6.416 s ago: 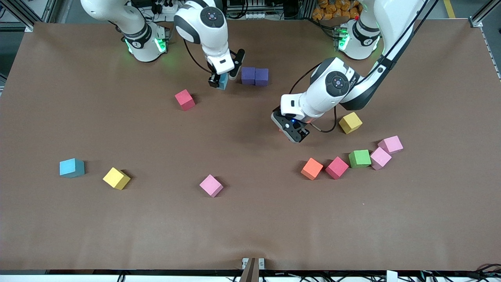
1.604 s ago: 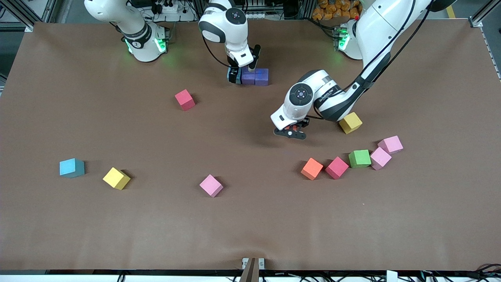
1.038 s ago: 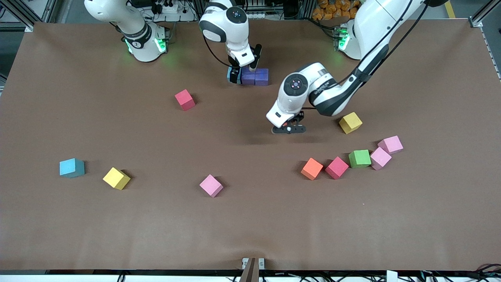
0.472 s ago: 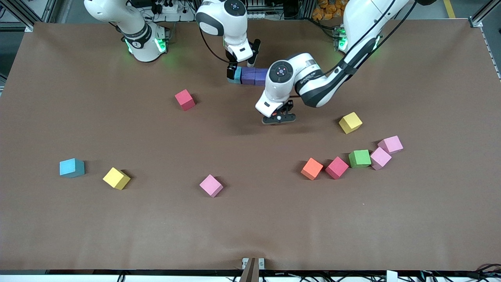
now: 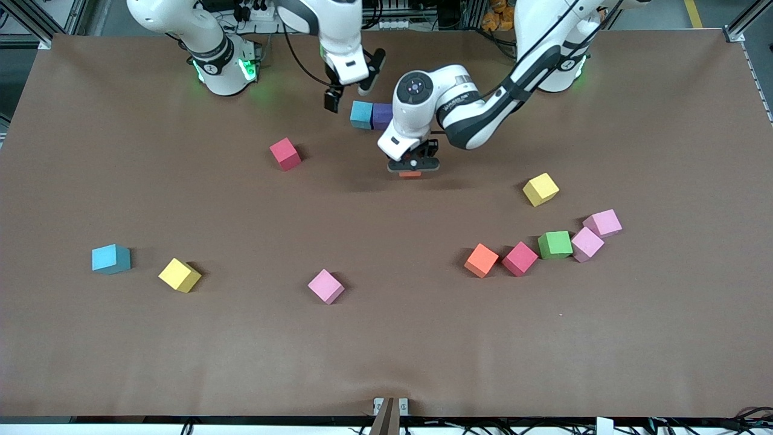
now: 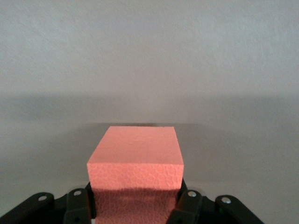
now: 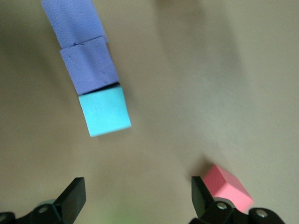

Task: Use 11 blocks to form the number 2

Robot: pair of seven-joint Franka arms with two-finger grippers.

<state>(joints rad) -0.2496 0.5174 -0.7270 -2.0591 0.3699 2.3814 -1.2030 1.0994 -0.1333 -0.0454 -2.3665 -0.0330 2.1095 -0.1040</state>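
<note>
Landmark: the row of three blocks near the robots' bases, a light blue block [image 5: 362, 114] touching a purple block [image 5: 381, 115], with a second purple block [image 7: 74, 19] touching that one in line; the right wrist view shows all three, while the front view hides the second purple one under the left arm.

Left gripper [image 5: 412, 167]: up in the air over bare table [image 5: 386, 338], just on the front-camera side of the row. Fingers clamped on an orange block [image 6: 135, 165], which fills the gap between them; only a sliver of it shows under the gripper in the front view.

Right gripper [image 5: 348, 92]: raised over the table beside the light blue end of the row. Fingers spread wide, holding nothing.

Loose blocks, placed from the row:
- Red block [image 5: 285, 153]: nearer the camera, toward the right arm's end.
- Yellow block [image 5: 540, 189]: nearer the camera, toward the left arm's end.
- Second orange block [image 5: 481, 260], second red block [image 5: 520, 258] and green block [image 5: 555, 244]: a loose line well nearer the camera, toward the left arm's end. Two pink cubes [image 5: 587, 243] [image 5: 602, 223] sit at the green end of it.
- Third pink cube [image 5: 326, 286]: well nearer the camera.
- Second yellow block [image 5: 179, 275] and second light blue block [image 5: 110, 258]: well apart from the row, toward the right arm's end and nearer the camera.
</note>
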